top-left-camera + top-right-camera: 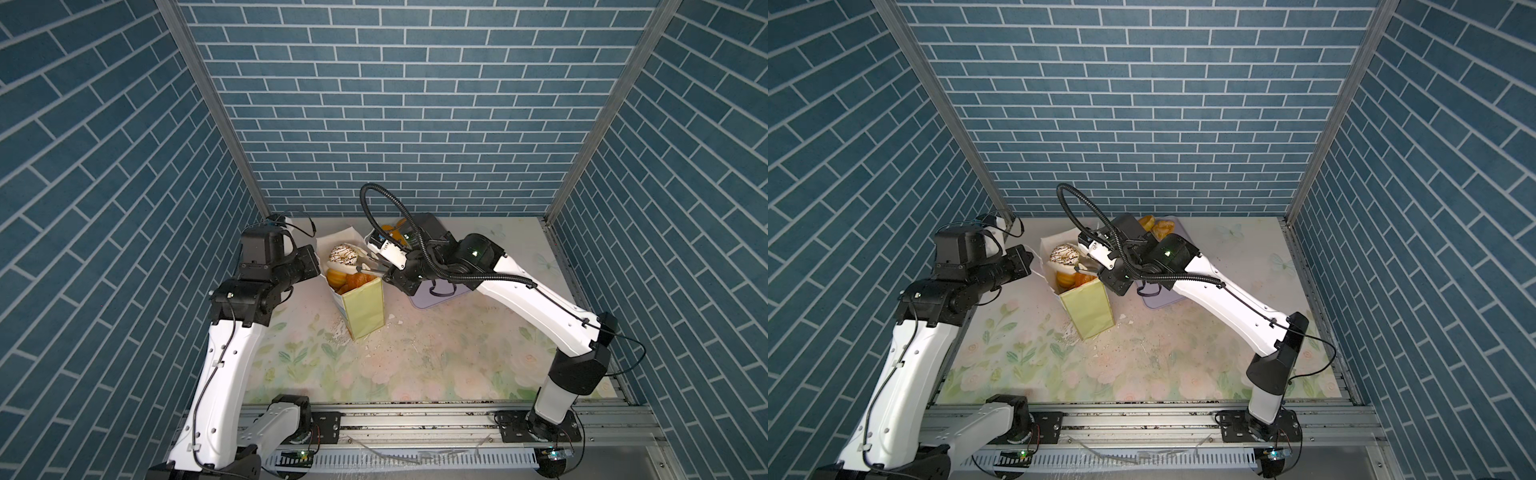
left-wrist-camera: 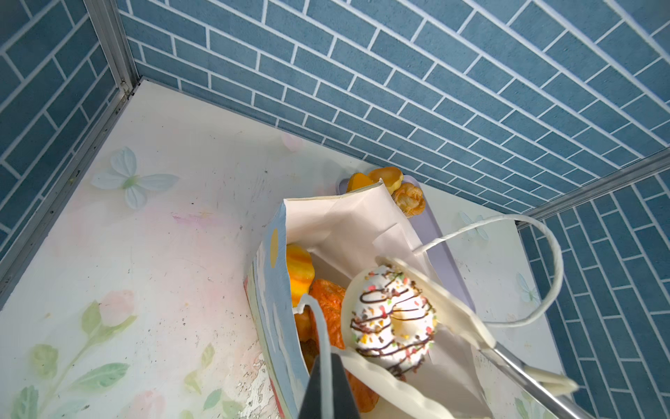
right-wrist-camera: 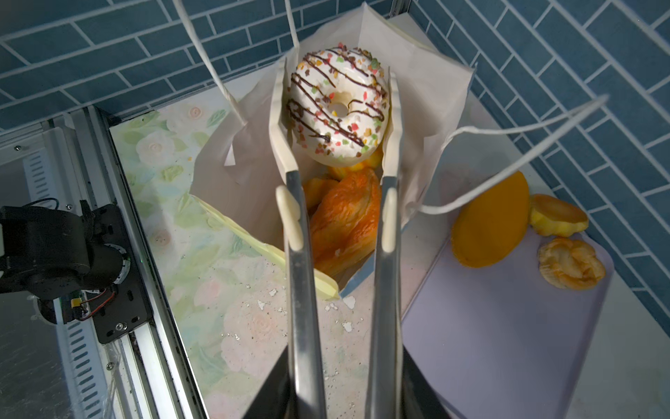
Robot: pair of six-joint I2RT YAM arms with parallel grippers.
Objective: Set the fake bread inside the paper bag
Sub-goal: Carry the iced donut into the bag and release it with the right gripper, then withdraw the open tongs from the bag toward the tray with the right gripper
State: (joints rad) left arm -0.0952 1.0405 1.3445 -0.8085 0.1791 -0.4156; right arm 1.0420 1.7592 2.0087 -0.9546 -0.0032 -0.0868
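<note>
Right gripper (image 3: 340, 386) clamped around the two steel arms of the tongs (image 3: 301, 290), its dark fingers blurred and cut off at the frame edge in the right wrist view. In both top views, its jaws hidden beneath the white wrist camera (image 1: 392, 251).

Between the tongs' white tips, a doughnut (image 3: 326, 127): white icing, brown zigzag drizzle, red, green and yellow sprinkles. One tip touching its rim; contact at the other hard to make out. Doughnut held at the mouth of the bag (image 1: 365, 307), within the white lining, above an orange croissant (image 3: 344, 225) and other golden pieces deeper down, only partly seen.

Left gripper (image 2: 328, 377) pinched shut on a white cord handle (image 2: 319, 326), only its dark tip in the left wrist view, the rest cut off. In both top views, that tip lost against the bag's left wall.

Bag standing left of centre in both top views, pale yellow-green side toward the camera, painted blue face barely visible. Just right of it, toward the back, a lavender tray (image 3: 489, 326), mostly covered by the right arm (image 1: 540, 307) in the top views. At the tray's far end, an oval loaf (image 3: 489, 225), a fluted bun (image 3: 558, 216) and a small flaky pastry (image 3: 571, 263).

Floral tabletop (image 1: 415, 365) flecked with white flakes (image 3: 349, 302) beside the bag.
</note>
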